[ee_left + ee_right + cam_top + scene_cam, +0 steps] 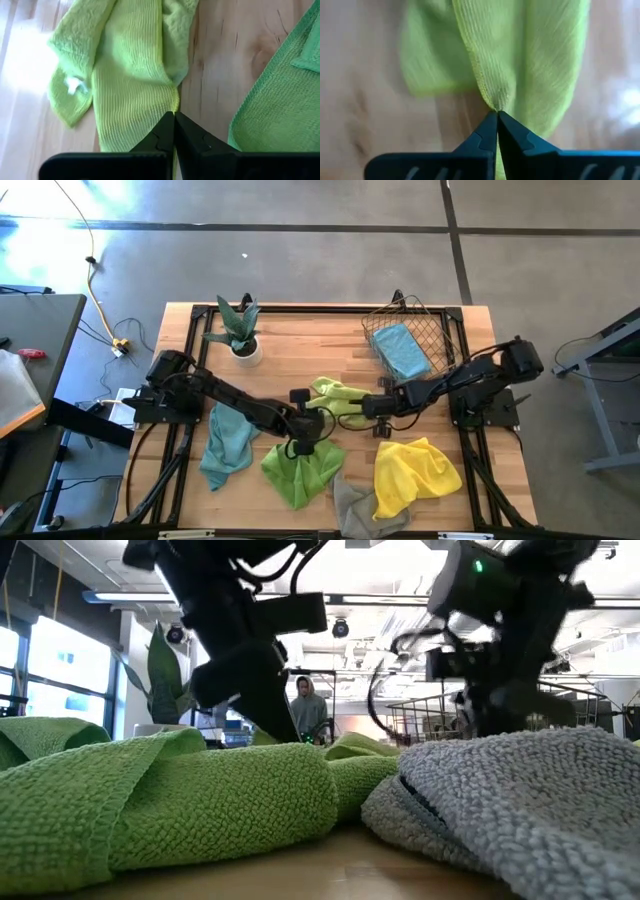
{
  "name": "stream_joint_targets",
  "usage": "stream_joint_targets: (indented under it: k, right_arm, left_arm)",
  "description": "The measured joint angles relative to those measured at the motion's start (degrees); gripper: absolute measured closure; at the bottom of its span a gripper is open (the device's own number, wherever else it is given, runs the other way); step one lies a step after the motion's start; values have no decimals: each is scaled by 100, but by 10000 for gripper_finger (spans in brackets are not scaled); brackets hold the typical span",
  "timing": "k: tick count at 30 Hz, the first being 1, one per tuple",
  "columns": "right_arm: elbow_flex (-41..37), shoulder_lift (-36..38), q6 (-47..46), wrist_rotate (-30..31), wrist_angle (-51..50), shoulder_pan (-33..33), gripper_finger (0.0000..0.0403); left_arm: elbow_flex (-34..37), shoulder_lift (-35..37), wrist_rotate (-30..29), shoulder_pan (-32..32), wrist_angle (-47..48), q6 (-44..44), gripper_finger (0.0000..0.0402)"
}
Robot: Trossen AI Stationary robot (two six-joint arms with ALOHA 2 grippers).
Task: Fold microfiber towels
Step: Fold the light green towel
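the left gripper [308, 412] and the right gripper [352, 408] are both pinched tight on one lime green towel [338, 400] at the middle of the table [300, 340], each holding an edge; a second lime green towel [300, 470] lies nearer the front, with a teal towel [228, 442], a grey towel [355, 502] and a yellow towel [412, 470] around it; another teal towel [402, 350] sits in the wire basket [432, 330].
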State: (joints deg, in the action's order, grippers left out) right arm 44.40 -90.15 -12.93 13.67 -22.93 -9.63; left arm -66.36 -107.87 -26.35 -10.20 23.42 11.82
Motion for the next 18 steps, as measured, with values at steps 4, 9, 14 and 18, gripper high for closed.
stream_joint_targets:
  k: [4, 9, 14, 18]
  right_arm:
    - [210, 345, 50, 67, -251, -2, 402]
    - [361, 651, 132, -19, -190, -7, 402]
    - [676, 785, 143, -34, -375, -2, 403]
    - [1161, 798, 313, -40, -802, -4, 403]
  left_arm:
    - [-282, 187, -6, -16, 515, 109, 401]
    - [-323, 767, -118, -39, 749, 79, 401]
    - [-326, 1514, -134, -39, 879, -105, 401]
    - [-331, 2094, -136, -39, 1106, -165, 401]
